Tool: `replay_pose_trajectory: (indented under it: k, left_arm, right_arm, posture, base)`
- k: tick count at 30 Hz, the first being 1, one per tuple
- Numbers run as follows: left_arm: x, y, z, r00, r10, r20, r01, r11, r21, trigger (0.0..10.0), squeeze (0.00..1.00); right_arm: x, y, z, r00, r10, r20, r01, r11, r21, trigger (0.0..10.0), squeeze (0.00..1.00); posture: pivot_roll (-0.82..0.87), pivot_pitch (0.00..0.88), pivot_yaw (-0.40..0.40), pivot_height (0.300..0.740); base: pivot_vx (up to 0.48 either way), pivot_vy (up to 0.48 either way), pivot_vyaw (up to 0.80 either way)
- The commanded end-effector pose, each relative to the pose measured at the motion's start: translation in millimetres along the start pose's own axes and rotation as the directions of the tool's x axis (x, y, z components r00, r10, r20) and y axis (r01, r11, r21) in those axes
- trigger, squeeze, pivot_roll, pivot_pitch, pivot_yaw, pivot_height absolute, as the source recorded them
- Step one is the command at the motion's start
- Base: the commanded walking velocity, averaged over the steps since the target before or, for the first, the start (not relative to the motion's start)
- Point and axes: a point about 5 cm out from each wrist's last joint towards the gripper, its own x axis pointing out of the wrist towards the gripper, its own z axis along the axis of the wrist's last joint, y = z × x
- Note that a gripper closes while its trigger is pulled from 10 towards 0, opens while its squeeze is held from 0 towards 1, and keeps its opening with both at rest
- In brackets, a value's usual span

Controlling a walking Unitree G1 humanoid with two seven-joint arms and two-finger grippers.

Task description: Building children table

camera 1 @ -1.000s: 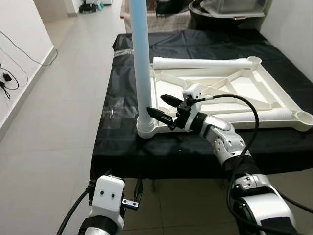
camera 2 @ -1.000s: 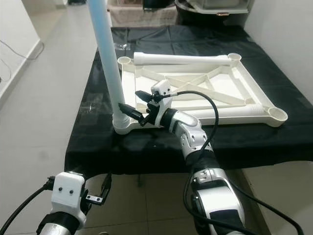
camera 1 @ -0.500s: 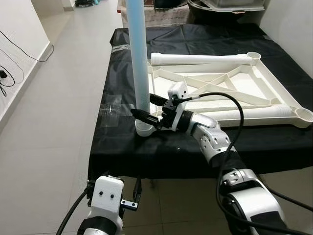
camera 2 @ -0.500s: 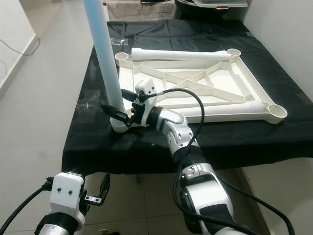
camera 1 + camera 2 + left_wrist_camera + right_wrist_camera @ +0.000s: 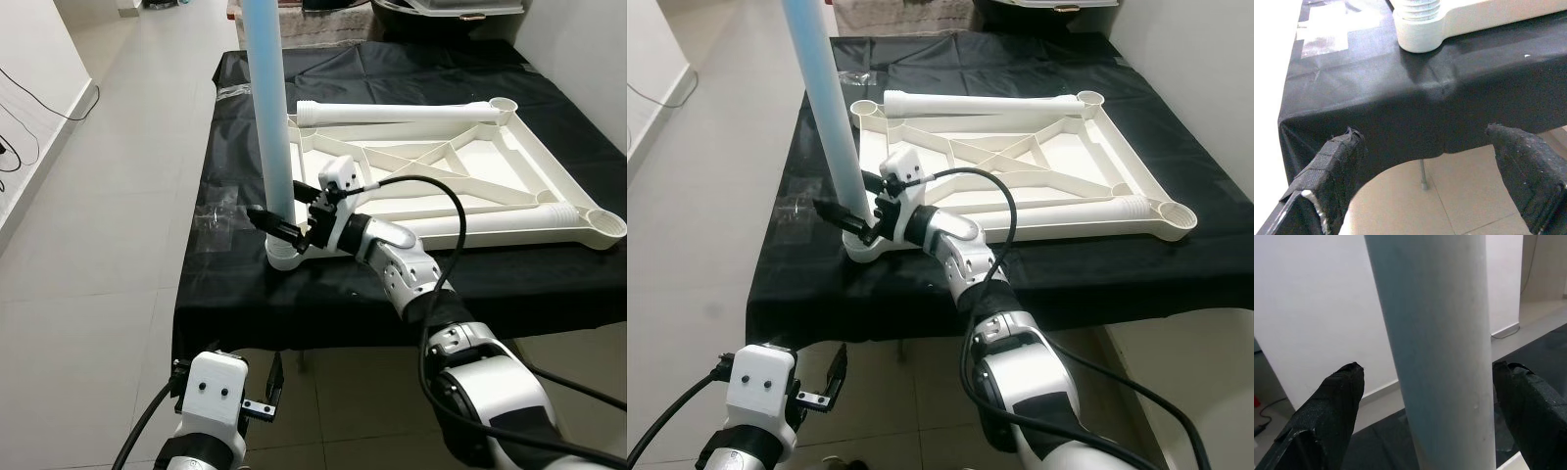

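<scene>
The right gripper [image 5: 286,221] reaches across the near corner of the tabletop [image 5: 509,166] with its two fingers spread to either side of the upright leg [image 5: 269,117], low down and just above the socket [image 5: 285,257]; in the right wrist view the pale tube stands between the finger pads [image 5: 1327,411] with a gap on the left side only, so nothing is pinched yet, though whether a pad brushes the tube is hard to tell from the head views. The leg stands nearly straight up from that socket, and threads show at its foot in the left wrist view, so it probably screws in. The tabletop lies upside down on the black cloth [image 5: 235,294], ribs showing. A second leg [image 5: 392,113] rests across its far edge, and a third [image 5: 500,225] lies along the near edge, running away from the upright one. The left gripper [image 5: 1425,161] hangs open below the cloth's edge, idle. The leg looks like hollow plastic: light, stiff, smooth and likely slippery on a round surface, so a firm squeeze close to the socket, where leverage is least, should turn it without tipping it. The tabletop is light too and may slide on the cloth if twisted hard.
</scene>
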Motion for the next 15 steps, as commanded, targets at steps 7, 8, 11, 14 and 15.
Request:
replay_pose_trajectory:
  k: [7,8,11,14,15]
  left_arm:
    - [-3.9,-13.3,0.3,0.999,-0.040,-0.016,0.040,0.999,-0.034,10.0,0.00]
    - [-3.9,-13.3,0.3,0.999,-0.040,-0.016,0.040,0.999,-0.034,10.0,0.00]
    - [-3.7,-13.5,0.2,0.999,-0.041,-0.017,0.041,0.999,-0.034,10.0,0.00]
    - [-3.2,-14.1,0.3,0.999,-0.043,-0.017,0.042,0.999,-0.034,10.0,0.00]
    - [-3.1,-14.4,0.5,0.999,-0.043,-0.017,0.042,0.999,-0.034,10.0,0.00]
  right_arm:
    - [9.4,3.5,2.1,1.000,0.017,0.006,-0.017,1.000,-0.015,10.0,0.00]
    - [9.4,3.5,2.1,1.000,0.017,0.006,-0.017,1.000,-0.015,10.0,0.00]
    - [13.8,3.8,5.7,1.000,0.017,0.010,-0.016,1.000,-0.021,10.0,0.00]
    - [21.6,4.8,11.6,1.000,0.010,0.019,-0.009,0.999,-0.031,10.0,0.00]
    - [23.5,5.4,12.9,1.000,0.009,0.022,-0.009,0.999,-0.034,10.0,0.00]
  posture:
    - [0.15,0.200,-0.048,0.740]
    - [0.15,0.200,-0.048,0.740]
    - [0.15,0.200,-0.048,0.740]
    - [0.14,0.201,-0.055,0.740]
    - [0.14,0.201,-0.055,0.740]
  base:
    - [0.000,0.000,0.00]
    - [0.000,0.000,0.00]
    - [0.000,0.000,0.00]
    - [0.000,0.000,0.00]
    - [0.000,0.000,0.00]
